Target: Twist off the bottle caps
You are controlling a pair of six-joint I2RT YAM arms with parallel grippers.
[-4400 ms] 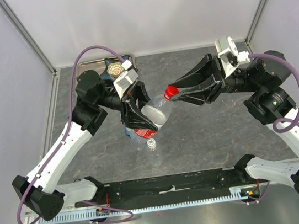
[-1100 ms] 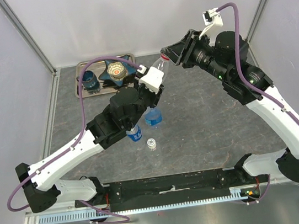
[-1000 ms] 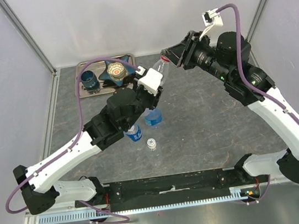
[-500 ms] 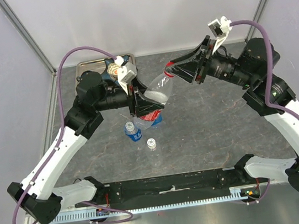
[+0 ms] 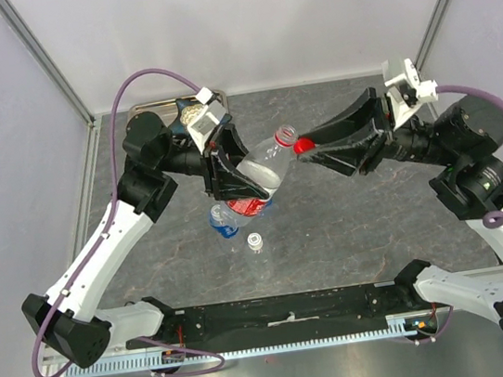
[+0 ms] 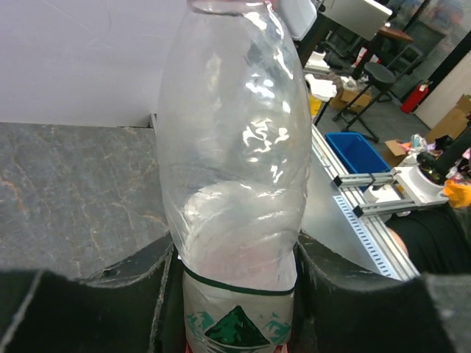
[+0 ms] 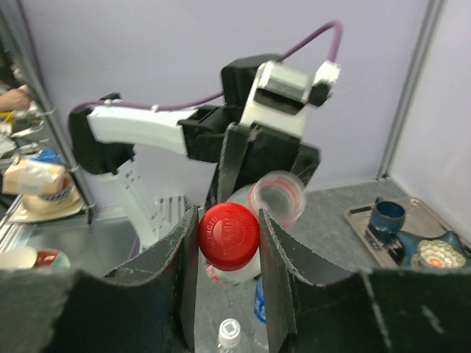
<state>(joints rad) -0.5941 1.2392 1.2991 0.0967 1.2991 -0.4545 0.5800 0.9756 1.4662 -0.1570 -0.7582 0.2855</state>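
Red plastic, pinched tight: my right gripper (image 5: 306, 148) is clamped on the small round red screw cap (image 7: 229, 234), a pad pressed to each side, and it's off! The cap sits just beside an open bottle mouth (image 7: 277, 197), clear of the threads. Across the gap, my left gripper (image 6: 235, 294) is closed round the lower body of the clear red-labelled plastic bottle (image 5: 268, 160), holding it tilted in the air with the neck aimed at my right arm. From the left wrist, the crumpled clear wall rises straight up between my fingers (image 6: 140, 294). Below it on the grey stone-patterned table (image 5: 368, 219) stand a blue-labelled clear bottle (image 5: 222, 219) and, nearer my bases, a tiny clear white-capped bottle (image 5: 255, 241), both with caps on. A fourth I can't make out under the one I'm holding. So I judge one cap done, more to go. Next the right needs to carry the cap aside and let it go on bare table, while the left lowers the bottle upright, wide of the two standing beneath it.
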